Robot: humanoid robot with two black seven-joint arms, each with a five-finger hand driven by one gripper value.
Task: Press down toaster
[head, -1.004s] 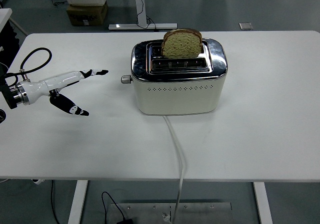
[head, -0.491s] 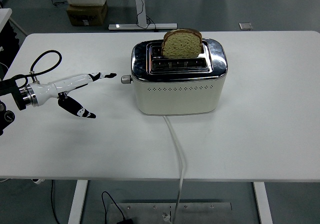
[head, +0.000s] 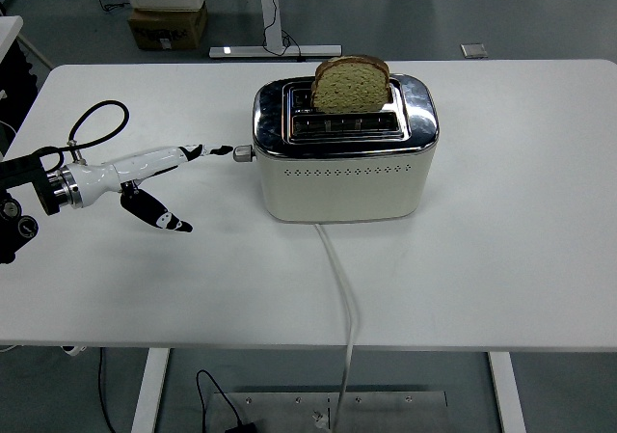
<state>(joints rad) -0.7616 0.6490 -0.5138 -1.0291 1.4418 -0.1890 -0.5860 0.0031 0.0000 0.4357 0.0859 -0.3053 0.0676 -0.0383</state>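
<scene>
A cream toaster (head: pixel 343 168) with a chrome top stands at the table's middle back. A slice of brown bread (head: pixel 351 84) sticks up out of its rear slot. Its small silver lever knob (head: pixel 242 153) juts from the left end. My left hand (head: pixel 178 180) reaches in from the left edge with fingers spread, holding nothing. The tip of its upper finger (head: pixel 224 149) is right at the knob, touching or nearly touching it. Its lower finger (head: pixel 159 216) points down toward the table. The right arm is out of view.
A white power cord (head: pixel 341 288) runs from the toaster's front over the table's near edge. A black cable loop (head: pixel 93 124) rises behind my left wrist. Boxes and a desk leg stand on the floor beyond the table.
My left hand has moved right toward the toaster, bringing its upper fingertip from well short of the lever knob up to it. Toaster and bread have not moved.
</scene>
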